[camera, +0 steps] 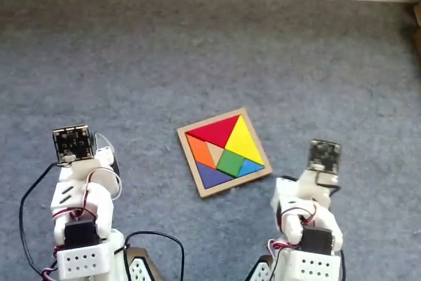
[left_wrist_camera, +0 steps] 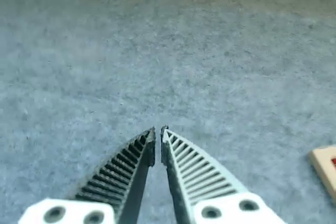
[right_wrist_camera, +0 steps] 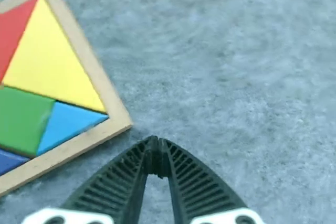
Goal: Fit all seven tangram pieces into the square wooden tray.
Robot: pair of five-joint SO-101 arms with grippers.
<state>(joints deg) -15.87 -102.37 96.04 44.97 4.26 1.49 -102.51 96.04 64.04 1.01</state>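
Wooden tray [camera: 237,184] is seen on the grey counter [camera: 131,64], between the two arms and closer to the right tool [right_wrist_camera: 156,141]. It lies just beside that tool's tip, a bit ahead and toward the other arm's side, not touching. From the left tool [left_wrist_camera: 158,129] it is well apart, with one corner seen off to the side.

The tray looks full. A red piece [camera: 216,131], a yellow piece [camera: 243,141], an orange piece [camera: 200,151], a green piece [camera: 230,161], a light blue piece [camera: 250,167], a dark blue piece [camera: 212,176] and a small tan piece [camera: 215,153] are packed flat inside, so the job is judged to be done or nearly done.

Both tools are closed tight and nothing is held in them.

The pieces are thought to be light, thin and hard, with smooth paint that may slip. Since they sit level with the rim, they would be hard to pinch from above. A side edge would have to be found first. The tray is likely light too and could be pushed along the counter by a bump. It would best be taken by its rim, at an outside edge.
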